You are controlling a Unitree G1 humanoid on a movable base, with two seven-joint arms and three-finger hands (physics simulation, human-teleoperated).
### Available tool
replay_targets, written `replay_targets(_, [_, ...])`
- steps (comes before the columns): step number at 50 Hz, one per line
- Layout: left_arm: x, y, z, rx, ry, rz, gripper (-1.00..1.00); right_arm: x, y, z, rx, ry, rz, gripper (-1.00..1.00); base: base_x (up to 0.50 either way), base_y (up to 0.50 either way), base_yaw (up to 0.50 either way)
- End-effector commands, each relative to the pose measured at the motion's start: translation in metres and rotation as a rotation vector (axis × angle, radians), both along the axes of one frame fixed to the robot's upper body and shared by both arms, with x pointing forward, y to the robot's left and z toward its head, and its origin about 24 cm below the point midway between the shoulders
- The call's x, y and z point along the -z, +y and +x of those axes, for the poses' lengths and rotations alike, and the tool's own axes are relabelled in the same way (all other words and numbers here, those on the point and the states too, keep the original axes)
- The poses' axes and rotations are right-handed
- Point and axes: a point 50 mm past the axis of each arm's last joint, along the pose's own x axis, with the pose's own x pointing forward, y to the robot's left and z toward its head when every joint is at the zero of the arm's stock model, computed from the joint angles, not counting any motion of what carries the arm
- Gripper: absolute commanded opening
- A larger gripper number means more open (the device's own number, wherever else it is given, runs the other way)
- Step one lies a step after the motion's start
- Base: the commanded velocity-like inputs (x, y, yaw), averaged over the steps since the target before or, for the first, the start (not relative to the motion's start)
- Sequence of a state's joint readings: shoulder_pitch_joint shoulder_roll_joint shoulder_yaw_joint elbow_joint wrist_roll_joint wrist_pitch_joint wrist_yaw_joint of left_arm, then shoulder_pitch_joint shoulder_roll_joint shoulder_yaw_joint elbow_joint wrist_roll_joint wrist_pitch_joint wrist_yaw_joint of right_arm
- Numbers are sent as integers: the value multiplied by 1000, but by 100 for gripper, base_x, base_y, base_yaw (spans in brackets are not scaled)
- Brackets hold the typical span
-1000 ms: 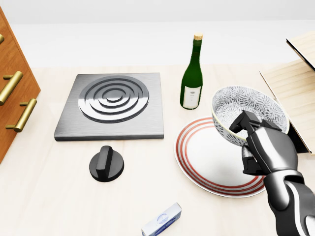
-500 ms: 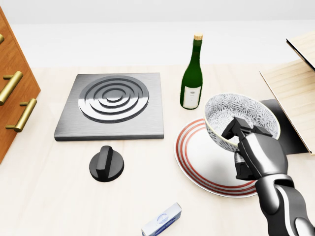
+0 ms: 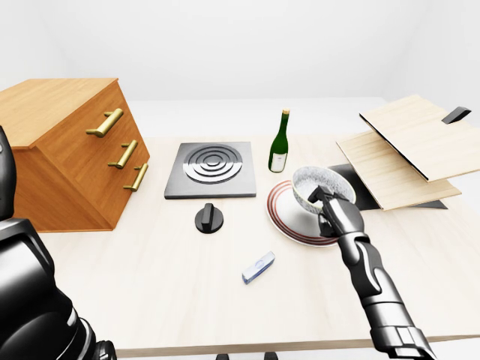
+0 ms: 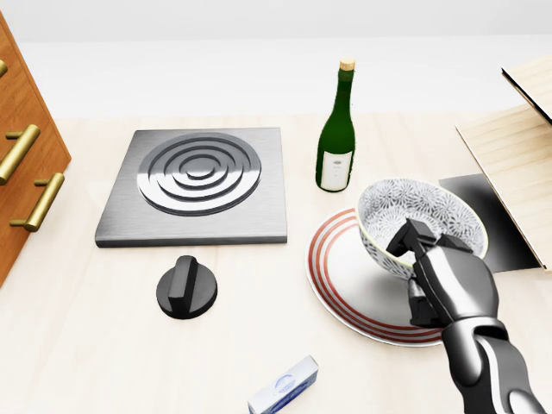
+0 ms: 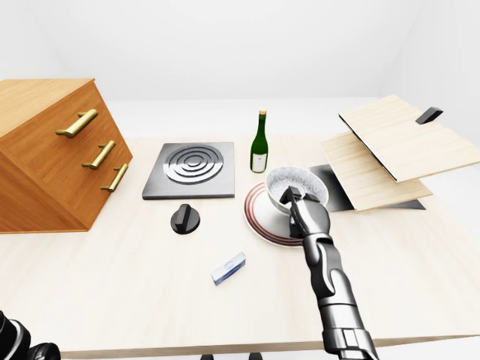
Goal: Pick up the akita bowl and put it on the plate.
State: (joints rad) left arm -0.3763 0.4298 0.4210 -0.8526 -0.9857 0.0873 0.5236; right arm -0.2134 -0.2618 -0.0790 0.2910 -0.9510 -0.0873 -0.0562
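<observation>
Grey-and-white akita bowl (image 4: 418,207): where is it for you?

Right of centre in the head view, over the upper right part of the red-ringed plate (image 4: 345,280). Whether its foot touches the plate, I cannot tell; my own knuckles hide that spot.

And your grip?

My right hand (image 4: 448,280) comes up from the lower right corner and pinches the bowl at the lower right of its rim. One of my fingers (image 4: 410,235) hooks over the rim into the patterned inside, and the others press on the outer wall below it. So the bowl lies to the upper left of my fingers, with the rim clamped between them.

What stands near it?

A green wine bottle (image 4: 336,138) stands upright just above the plate's upper left edge, close to the bowl but apart from it. Further left lies a steel hob (image 4: 198,185), with a black knob (image 4: 187,289) below it on the pale wooden table (image 4: 103,362). A small box (image 4: 285,385) lies at the bottom edge.
</observation>
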Motion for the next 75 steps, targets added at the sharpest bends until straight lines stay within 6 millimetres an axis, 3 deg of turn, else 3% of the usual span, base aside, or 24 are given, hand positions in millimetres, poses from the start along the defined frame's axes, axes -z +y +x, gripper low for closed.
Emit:
replay_targets(1, [-2,0,-2,6,-10,1,100,3,2,-1,4,-10,-63,-98,0,0,0])
replay_targets(14, [0,0,-1,-5,-2,3,100,8,2,-1,8,2,-67,-98,0,0,0])
replay_targets(26, [0,0,0,-10,-1,2,100,-2,5,2,-2,-27,-34,-94,0,0,0])
replay_targets(27, [1,0,0,-13,3,0,100,-6,7,2,-10,-38,-38,54,0,0,0])
replay_targets(28, [1,0,1,-17,5,0,100,-6,7,2,-13,-40,-34,100,0,0,0])
replay_targets(35, [1,1,0,-12,2,-2,100,-15,11,3,-28,-70,-37,100,0,0,0])
replay_targets(41, [1,1,0,-12,-1,-3,100,-4,9,1,-18,-39,-74,100,0,0,0])
replay_targets(45, [0,0,-1,-3,-3,-2,100,-8,7,1,-12,-47,-57,100,0,0,0])
replay_targets(50, [2,1,1,-16,11,-2,100,-38,13,-2,-71,-85,-2,100,0,0,0])
replay_targets(56, [0,0,0,1,0,-2,100,-134,36,-11,-256,-214,87,100,0,0,0])
replay_targets(57, [0,0,0,1,0,-2,100,-135,36,-11,-256,-214,89,100,0,0,0])
replay_targets(61, [0,-1,-1,25,-4,-8,100,-184,41,-6,-307,-284,58,100,0,0,0])
replay_targets(66, [1,0,1,26,11,-8,100,-223,49,-7,-370,-383,26,100,0,0,0])
replay_targets(75, [2,-1,1,70,16,-20,100,-254,52,-18,-411,-464,-50,100,0,0,0])
